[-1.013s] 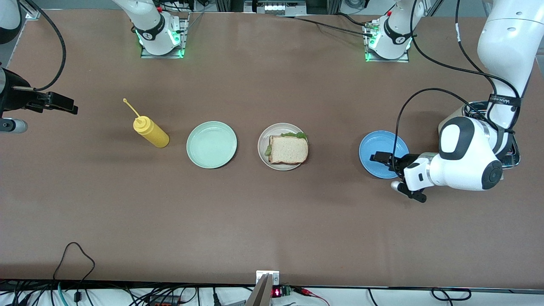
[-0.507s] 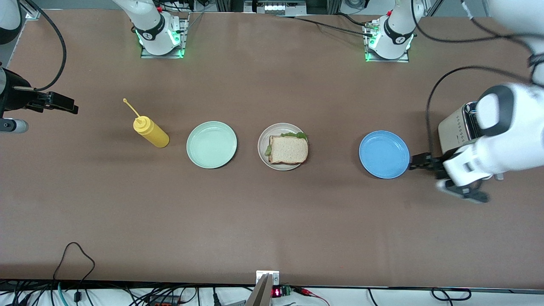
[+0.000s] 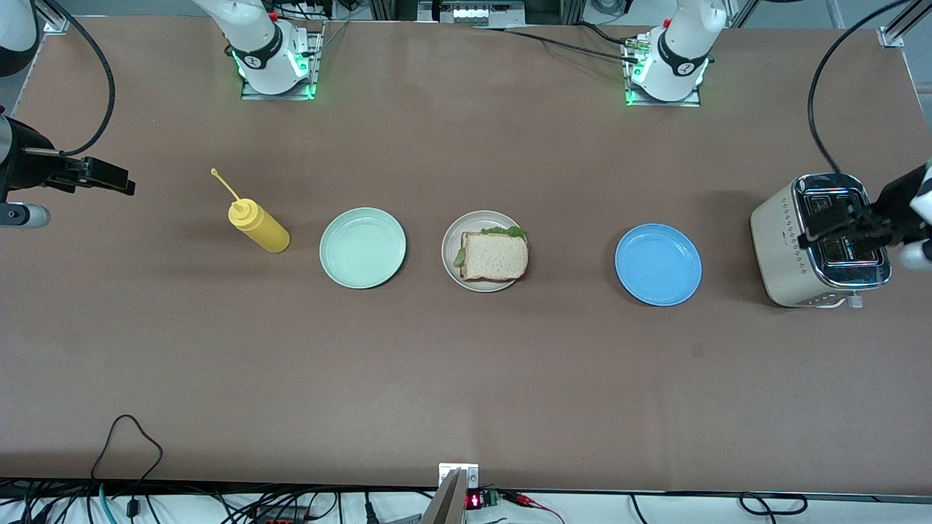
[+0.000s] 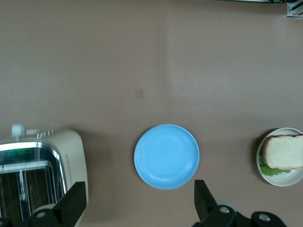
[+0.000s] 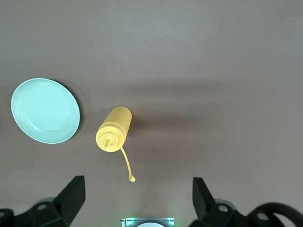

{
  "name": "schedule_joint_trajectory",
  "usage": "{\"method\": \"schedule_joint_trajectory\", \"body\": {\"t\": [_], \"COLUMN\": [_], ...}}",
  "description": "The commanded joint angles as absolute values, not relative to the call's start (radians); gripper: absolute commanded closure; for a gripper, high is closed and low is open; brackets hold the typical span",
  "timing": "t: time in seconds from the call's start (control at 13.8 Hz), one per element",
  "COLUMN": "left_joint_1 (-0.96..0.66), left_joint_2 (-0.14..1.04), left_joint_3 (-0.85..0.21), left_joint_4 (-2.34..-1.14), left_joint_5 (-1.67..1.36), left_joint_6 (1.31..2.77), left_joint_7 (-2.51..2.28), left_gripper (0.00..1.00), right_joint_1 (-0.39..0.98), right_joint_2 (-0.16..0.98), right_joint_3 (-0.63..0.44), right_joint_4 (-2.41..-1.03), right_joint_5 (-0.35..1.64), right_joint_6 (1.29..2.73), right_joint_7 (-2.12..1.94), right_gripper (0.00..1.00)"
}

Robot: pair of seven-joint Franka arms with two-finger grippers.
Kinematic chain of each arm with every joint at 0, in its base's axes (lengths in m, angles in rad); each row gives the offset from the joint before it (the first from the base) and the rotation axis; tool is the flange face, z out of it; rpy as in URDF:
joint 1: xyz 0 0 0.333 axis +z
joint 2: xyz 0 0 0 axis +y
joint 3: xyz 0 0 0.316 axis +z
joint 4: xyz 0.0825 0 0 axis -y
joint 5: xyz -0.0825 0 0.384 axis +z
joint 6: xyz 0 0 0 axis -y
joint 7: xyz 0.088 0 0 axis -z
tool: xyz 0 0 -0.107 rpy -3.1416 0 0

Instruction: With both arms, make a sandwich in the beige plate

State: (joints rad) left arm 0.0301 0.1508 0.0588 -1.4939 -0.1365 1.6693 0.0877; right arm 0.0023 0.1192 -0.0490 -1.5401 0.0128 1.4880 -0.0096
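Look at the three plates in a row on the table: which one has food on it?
The beige plate, the middle one, carries the sandwich. The mint-green plate toward the right arm's end and the blue plate toward the left arm's end are bare.

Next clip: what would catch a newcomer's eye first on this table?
A finished sandwich, pale bread with green lettuce peeking out, sits on the round beige plate mid-table, between an empty mint-green plate and an empty blue plate. A yellow squeeze bottle stands toward the right arm's end. The open left gripper hangs over the cream toaster; the right gripper waits open over that end's table edge.
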Motion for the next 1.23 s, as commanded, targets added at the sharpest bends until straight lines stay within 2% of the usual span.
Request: {"method": "schedule_joint_trajectory", "body": {"t": [0.0, 0.22, 0.51, 1.16], "left_joint_1": [0.034, 0.020, 0.051, 0.051], "left_joint_2": [0.077, 0.029, -0.046, -0.074], "left_joint_3": [0.003, -0.009, -0.009, -0.021], "left_joint_4": [-1.526, -1.583, -1.695, -1.701], "left_joint_5": [-0.019, 0.015, -0.031, -0.017], "left_joint_6": [1.631, 1.566, 1.612, 1.578], "left_joint_7": [0.031, -0.026, -0.015, -0.012], "left_gripper": [0.00, 0.00, 0.00, 0.00], "right_joint_1": [-0.003, -0.002, 0.002, 0.003], "right_joint_2": [0.120, 0.120, 0.120, 0.118], "right_joint_3": [-0.044, -0.040, -0.040, -0.037], "right_joint_4": [-1.528, -1.526, -1.528, -1.528], "right_joint_5": [0.029, 0.029, 0.031, 0.031], "right_joint_6": [1.482, 1.483, 1.480, 1.482], "right_joint_7": [-0.020, -0.020, -0.020, -0.020], "right_gripper": [0.00, 0.00, 0.00, 0.00]}}
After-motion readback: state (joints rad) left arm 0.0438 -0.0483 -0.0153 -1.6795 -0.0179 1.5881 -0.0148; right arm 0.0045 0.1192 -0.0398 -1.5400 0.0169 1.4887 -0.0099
